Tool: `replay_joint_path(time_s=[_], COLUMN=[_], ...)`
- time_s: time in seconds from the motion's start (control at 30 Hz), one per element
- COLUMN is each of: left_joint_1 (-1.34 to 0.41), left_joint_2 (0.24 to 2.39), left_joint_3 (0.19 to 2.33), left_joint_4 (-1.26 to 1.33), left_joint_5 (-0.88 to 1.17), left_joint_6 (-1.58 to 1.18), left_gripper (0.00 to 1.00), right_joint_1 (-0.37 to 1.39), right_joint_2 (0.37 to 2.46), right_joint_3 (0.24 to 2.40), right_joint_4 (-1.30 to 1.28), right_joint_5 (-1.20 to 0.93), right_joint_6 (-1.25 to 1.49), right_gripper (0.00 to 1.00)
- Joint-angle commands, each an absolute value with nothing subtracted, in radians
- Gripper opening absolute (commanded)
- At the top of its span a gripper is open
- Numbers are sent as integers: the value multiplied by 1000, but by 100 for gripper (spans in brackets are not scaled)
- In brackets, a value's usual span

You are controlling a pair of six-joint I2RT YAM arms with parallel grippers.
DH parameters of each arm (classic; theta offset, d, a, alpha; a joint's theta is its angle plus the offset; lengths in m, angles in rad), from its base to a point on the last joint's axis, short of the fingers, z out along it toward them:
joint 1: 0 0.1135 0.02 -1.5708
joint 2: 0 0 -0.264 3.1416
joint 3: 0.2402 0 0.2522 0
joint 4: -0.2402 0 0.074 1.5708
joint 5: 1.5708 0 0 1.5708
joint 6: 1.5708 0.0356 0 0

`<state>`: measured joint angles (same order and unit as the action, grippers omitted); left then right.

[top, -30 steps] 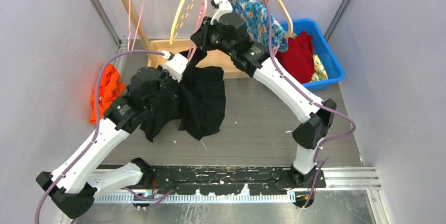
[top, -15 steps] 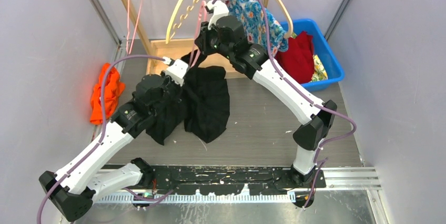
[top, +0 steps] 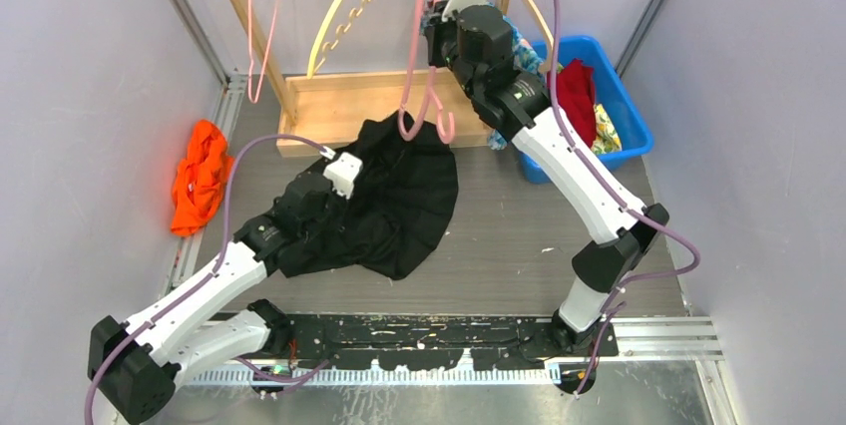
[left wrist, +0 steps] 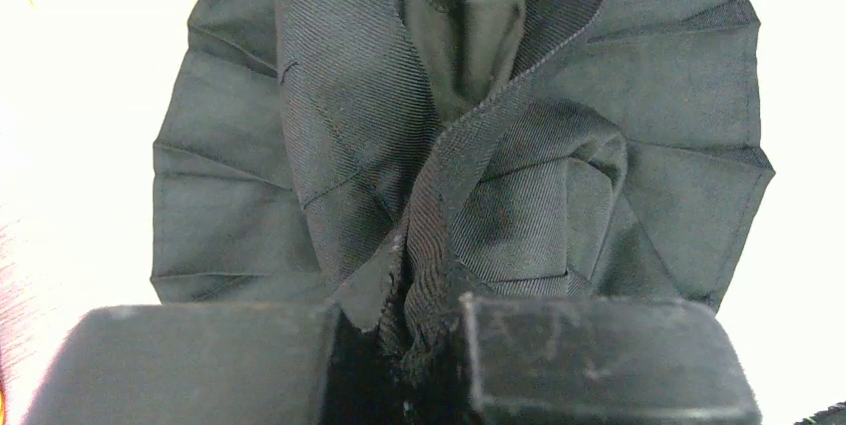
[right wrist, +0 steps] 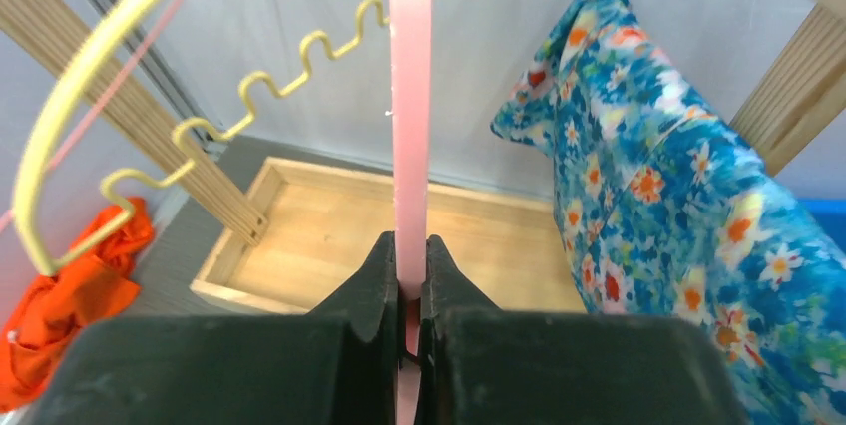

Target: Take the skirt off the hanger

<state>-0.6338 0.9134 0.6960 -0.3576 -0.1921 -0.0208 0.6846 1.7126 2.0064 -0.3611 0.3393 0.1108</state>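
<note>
The black skirt (top: 399, 201) lies spread on the table. My left gripper (left wrist: 409, 320) is shut on a bunched fold of the skirt (left wrist: 469, 176); in the top view its fingers are buried in the cloth. The pink hanger (top: 417, 66) hangs in the air above the skirt's far edge, and no cloth hangs on it. My right gripper (top: 433, 18) holds it high by its upper part. In the right wrist view the right gripper (right wrist: 409, 270) is shut on the hanger's pink bar (right wrist: 409, 96).
A wooden rack base (top: 339, 106) stands at the back, with a yellow hanger (top: 344, 11) and a thin pink hanger (top: 261, 46) above it. A floral garment (right wrist: 658, 176) hangs behind the right arm. A blue bin (top: 624, 111) holds red cloth (top: 577, 96). Orange cloth (top: 200, 176) lies left.
My right gripper has lifted the pink hanger up and to the right, out of the skirt. The left arm has come down and the skirt now lies spread on the table.
</note>
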Motion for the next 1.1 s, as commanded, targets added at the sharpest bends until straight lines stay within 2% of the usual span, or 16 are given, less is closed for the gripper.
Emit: replay_joint_path(time_s=[0.0,0.23,0.4,0.53,0.73,0.83,1.07], left_joint_1=[-630,-634,-658,-676,-690,-689,-696], left_joint_2=[917,934,962,1004,1077,1103,1086], left_joint_3=[772,1036,1238,1397,1635,1673,1599], left_joint_4=[-321,-441,-498,-514,-465,-445,-429], left_joint_5=[-232,-224,-225,-180,-128,-111,-132], left_joint_6=[-30,66,135,181,220,235,216], left_gripper=[0,0,0,0,0,0,0], right_joint_1=[702,701,701,700,680,678,676], right_joint_2=[1641,1609,1584,1517,1494,1520,1580], right_joint_3=[2054,2056,2032,1934,1904,1915,1943], right_joint_4=[-266,-241,-178,-29,-12,-58,-106], right_joint_5=[381,389,505,574,592,572,517], right_joint_6=[71,26,-59,-140,-143,-114,-86], right_gripper=[1,1,1,1,1,1,1])
